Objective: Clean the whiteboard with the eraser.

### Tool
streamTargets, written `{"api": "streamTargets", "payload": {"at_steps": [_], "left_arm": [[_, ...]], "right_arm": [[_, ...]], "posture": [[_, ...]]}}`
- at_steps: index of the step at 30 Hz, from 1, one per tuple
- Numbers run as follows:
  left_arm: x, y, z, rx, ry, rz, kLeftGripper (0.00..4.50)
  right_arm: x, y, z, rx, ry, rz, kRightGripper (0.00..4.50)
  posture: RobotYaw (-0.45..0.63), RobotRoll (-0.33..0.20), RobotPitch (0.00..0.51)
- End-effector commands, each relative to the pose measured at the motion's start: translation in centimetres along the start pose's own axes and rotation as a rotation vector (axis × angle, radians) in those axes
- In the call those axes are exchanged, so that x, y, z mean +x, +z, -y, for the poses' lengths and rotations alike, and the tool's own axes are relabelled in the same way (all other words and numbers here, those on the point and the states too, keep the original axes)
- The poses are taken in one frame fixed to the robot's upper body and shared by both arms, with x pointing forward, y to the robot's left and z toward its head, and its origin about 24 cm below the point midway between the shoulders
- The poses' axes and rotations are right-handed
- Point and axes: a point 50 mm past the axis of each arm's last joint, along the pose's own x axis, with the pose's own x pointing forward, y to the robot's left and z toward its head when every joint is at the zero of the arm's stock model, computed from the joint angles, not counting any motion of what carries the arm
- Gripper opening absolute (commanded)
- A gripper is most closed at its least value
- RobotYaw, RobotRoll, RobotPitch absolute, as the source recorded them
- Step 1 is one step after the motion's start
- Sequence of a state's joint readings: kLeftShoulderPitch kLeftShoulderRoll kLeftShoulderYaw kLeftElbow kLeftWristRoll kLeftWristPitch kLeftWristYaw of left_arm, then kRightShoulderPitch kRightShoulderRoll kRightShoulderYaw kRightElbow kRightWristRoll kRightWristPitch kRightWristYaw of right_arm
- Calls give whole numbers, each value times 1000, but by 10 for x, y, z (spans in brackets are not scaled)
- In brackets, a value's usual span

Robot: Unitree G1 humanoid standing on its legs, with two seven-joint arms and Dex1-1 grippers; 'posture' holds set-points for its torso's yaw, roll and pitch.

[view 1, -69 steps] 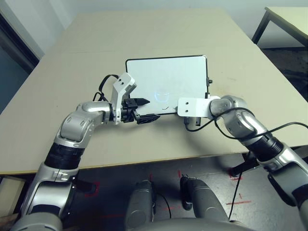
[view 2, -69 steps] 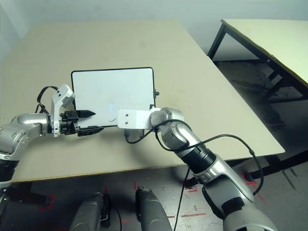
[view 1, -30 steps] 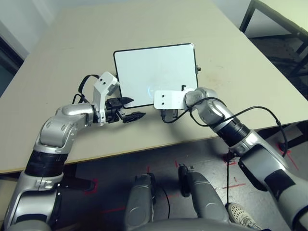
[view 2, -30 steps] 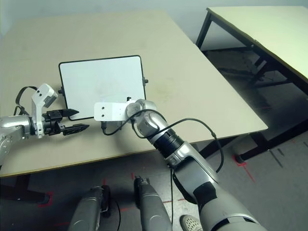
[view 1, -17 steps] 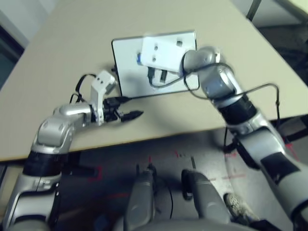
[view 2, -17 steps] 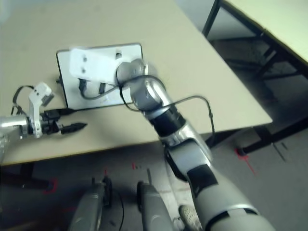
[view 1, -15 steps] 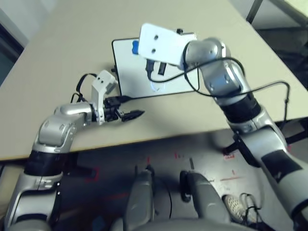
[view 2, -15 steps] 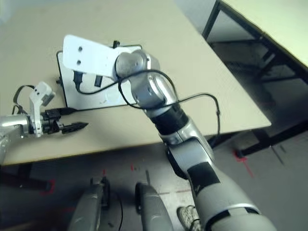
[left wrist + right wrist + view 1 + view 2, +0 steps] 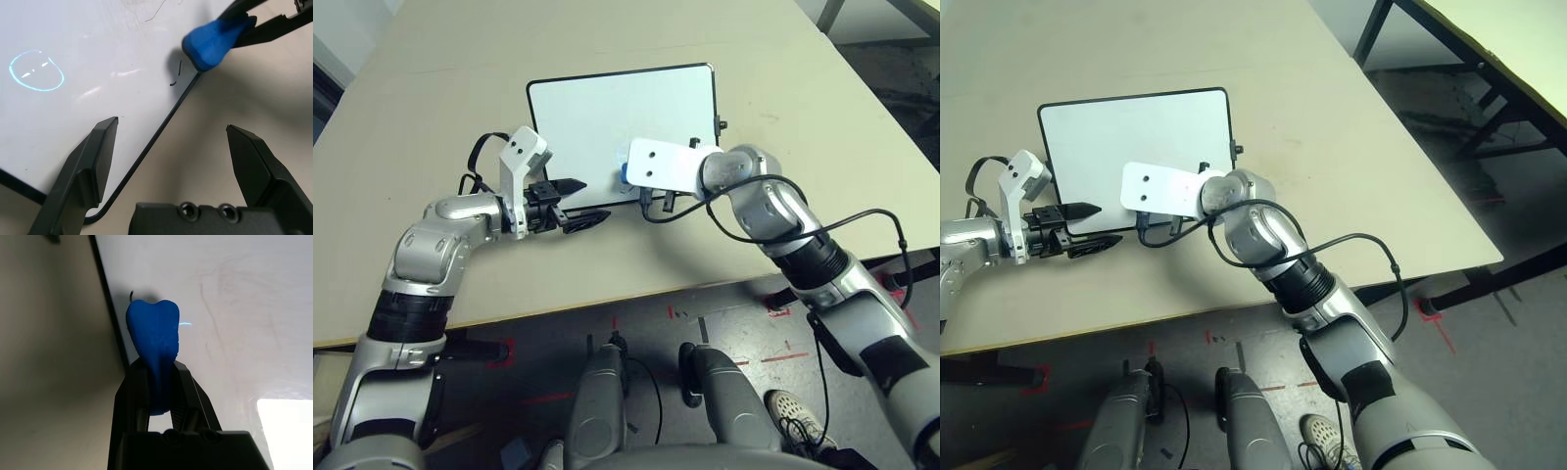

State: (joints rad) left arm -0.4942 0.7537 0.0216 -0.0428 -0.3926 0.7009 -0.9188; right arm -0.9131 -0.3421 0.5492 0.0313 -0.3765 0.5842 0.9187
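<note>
On the tan table, our right gripper, clamping the eraser, hovers just above the whiteboard near its front edge; our left gripper gapes idle; remaining squiggles come next.

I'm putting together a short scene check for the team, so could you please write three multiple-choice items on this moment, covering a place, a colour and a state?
1. Where is the eraser?
A. At the whiteboard's near edge
B. On the bare table, far from the board
C. On the floor

2. What colour is the eraser?
A. Red
B. Yellow
C. Blue

3. What state is the left claw in?
A. Shut on the eraser
B. Open, holding nothing
C. Shut on the board's frame

Answers:
1 A: both wrist views show the eraser's tip beside the black frame at the near edge.
2 C: it is bright blue in both wrist views.
3 B: the left wrist view shows its fingers wide apart over the board's corner, while the right claw pinches the eraser.
</note>
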Motion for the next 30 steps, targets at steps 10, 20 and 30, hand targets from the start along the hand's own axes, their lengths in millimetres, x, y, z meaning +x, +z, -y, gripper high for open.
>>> {"api": "streamTargets", "payload": {"at_steps": [10, 20, 30], "left_arm": [[-7, 21, 19, 58, -80, 37, 4500], [-14, 21, 23, 68, -75, 13, 4500], [-13, 19, 26, 56, -65, 13, 4500]], "right_arm": [[17, -18, -12, -125, 17, -47, 533], [27, -12, -10, -150, -10, -28, 532], [48, 18, -12, -175, -13, 42, 532]], "posture": [[-23, 0, 203], [-17, 0, 205], [-8, 0, 204]]}}
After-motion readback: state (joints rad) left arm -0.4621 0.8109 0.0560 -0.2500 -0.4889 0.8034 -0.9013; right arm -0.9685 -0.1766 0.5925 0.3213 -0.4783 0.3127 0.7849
